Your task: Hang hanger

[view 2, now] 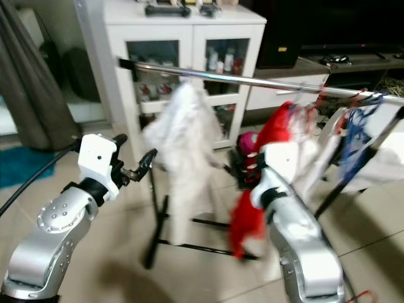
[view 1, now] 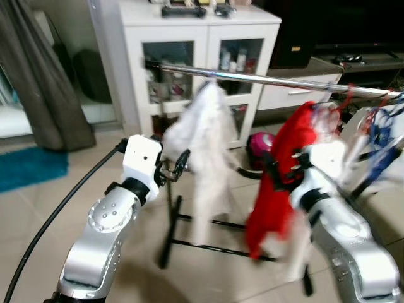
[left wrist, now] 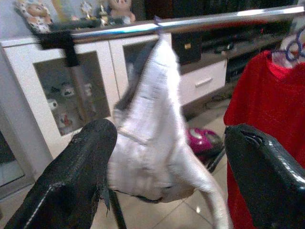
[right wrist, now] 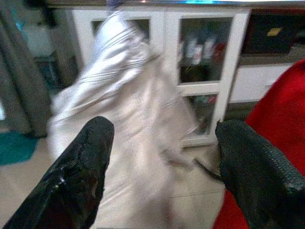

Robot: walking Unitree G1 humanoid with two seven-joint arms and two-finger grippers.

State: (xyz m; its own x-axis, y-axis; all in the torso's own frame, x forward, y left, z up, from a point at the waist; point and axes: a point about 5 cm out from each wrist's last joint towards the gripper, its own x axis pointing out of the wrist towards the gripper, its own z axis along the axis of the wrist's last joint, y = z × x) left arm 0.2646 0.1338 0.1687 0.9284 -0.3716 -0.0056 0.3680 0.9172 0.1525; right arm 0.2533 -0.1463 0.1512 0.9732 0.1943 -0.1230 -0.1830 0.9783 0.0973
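Already, a white garment (view 1: 205, 136) is seen hung on the steel rail (view 1: 265, 78), a red garment (view 1: 278, 177) beside it.
Both the left gripper (left wrist: 167, 167) and right gripper (right wrist: 159, 164) are held spread and empty. The cloth is judged light and limp; the stiff hanger hook at the rail is best gripped.

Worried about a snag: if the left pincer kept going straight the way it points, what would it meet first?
Most likely the white garment hanging from the rail; it lies between the left pincer's open fingers. Depth is unclear.
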